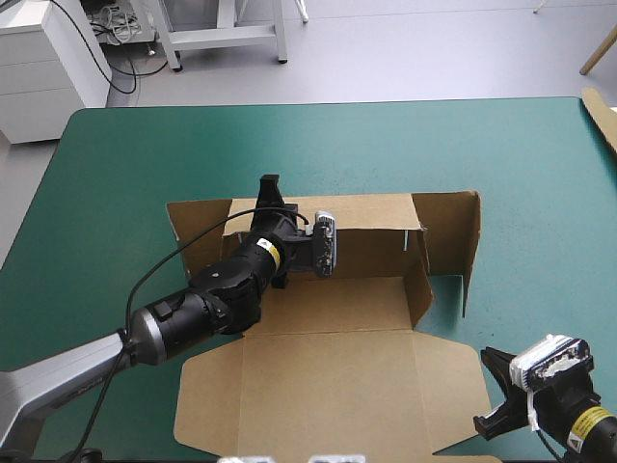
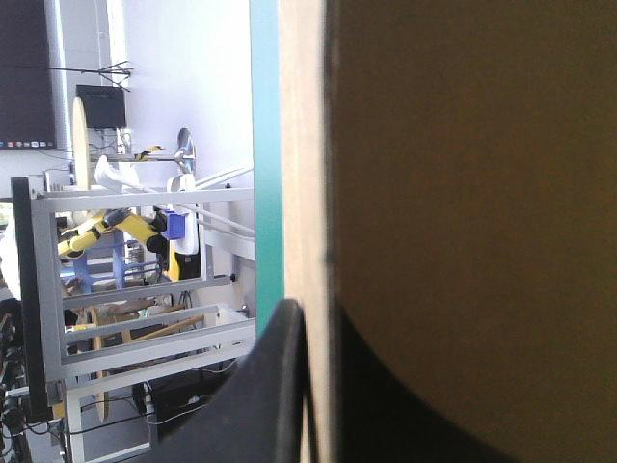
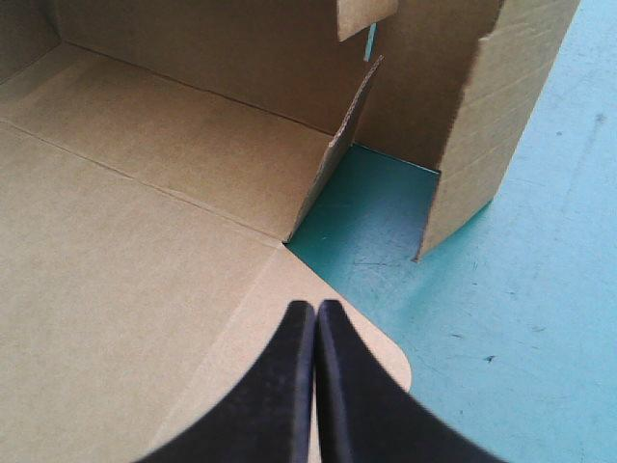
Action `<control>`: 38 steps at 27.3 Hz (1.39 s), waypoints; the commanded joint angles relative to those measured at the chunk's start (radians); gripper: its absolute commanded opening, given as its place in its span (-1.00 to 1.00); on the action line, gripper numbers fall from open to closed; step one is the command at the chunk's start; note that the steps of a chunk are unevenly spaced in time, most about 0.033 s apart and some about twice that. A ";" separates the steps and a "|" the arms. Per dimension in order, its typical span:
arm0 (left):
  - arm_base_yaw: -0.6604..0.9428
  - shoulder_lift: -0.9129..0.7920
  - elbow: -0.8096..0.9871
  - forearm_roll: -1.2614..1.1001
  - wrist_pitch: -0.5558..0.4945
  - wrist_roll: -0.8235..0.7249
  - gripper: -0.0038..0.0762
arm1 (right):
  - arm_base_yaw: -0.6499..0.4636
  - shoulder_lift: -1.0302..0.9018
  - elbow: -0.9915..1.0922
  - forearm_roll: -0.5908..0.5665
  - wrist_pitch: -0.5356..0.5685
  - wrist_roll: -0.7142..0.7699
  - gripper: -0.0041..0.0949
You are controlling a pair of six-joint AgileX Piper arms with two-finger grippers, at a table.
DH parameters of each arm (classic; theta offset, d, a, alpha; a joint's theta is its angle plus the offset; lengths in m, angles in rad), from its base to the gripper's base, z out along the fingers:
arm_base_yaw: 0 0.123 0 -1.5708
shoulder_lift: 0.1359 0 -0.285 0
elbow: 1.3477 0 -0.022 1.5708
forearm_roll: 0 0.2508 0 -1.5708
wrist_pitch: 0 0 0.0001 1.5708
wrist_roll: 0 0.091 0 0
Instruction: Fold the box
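The brown box (image 1: 333, 318) lies mid-table with its back wall (image 1: 371, 241) raised and its lid (image 1: 328, 391) flat toward the near edge. A side panel (image 1: 461, 236) and an inner flap (image 1: 420, 282) stand upright on the right. My left gripper (image 1: 269, 189) is at the back wall's top edge. In the left wrist view it (image 2: 310, 323) is shut on the box (image 2: 463, 193), with the board's edge between the black fingers. My right gripper (image 1: 487, 391) hovers at the lid's right corner. Seen from the right wrist, it (image 3: 316, 307) is shut and holds nothing, just over the lid's rounded corner (image 3: 381, 352).
A strip of more brown board (image 1: 603, 114) pokes over the table's far right edge. Bare teal-green cover (image 1: 540, 289) stretches to the right of the box and beyond its back wall. The box's left flap (image 1: 198, 227) lies low by the left arm.
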 commanded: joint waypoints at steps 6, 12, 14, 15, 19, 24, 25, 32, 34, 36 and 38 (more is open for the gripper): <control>-0.091 -0.059 -0.003 0.018 0.070 -0.089 -0.92 | -0.003 0.011 -0.027 -0.019 -0.070 -0.015 -0.49; -0.110 -0.063 -0.003 -0.024 0.082 -0.089 -0.92 | -0.003 0.011 -0.027 -0.017 -0.070 -0.013 0.32; -0.110 -0.063 -0.003 -0.026 0.093 -0.089 -0.92 | -0.003 0.011 -0.027 -0.017 -0.070 -0.009 0.33; -0.110 -0.063 -0.003 -0.026 0.097 -0.089 -0.92 | -0.003 0.011 -0.027 -0.017 -0.070 -0.006 0.33; -0.110 -0.063 -0.003 -0.026 0.093 -0.089 -0.92 | -0.003 0.011 -0.027 0.001 -0.070 -0.005 0.33; -0.110 -0.063 -0.003 -0.042 0.086 -0.089 -0.92 | -0.003 0.011 -0.036 -0.009 -0.085 0.018 0.33; -0.110 -0.063 -0.003 -0.042 0.086 -0.089 -0.92 | -0.003 0.011 -0.047 -0.019 -0.081 0.023 0.33; -0.110 -0.063 -0.003 -0.045 0.086 -0.089 -0.92 | -0.003 0.110 -0.205 -0.052 0.028 0.086 0.33; -0.110 -0.063 -0.003 -0.049 0.086 -0.089 -0.92 | -0.003 0.147 -0.264 -0.057 0.060 0.103 0.33; -0.110 -0.063 -0.003 -0.053 0.087 -0.089 -0.92 | -0.003 0.198 -0.333 -0.060 0.088 0.144 0.33; -0.110 -0.063 -0.003 -0.055 0.087 -0.089 -0.92 | -0.003 0.251 -0.406 -0.060 0.127 0.173 0.33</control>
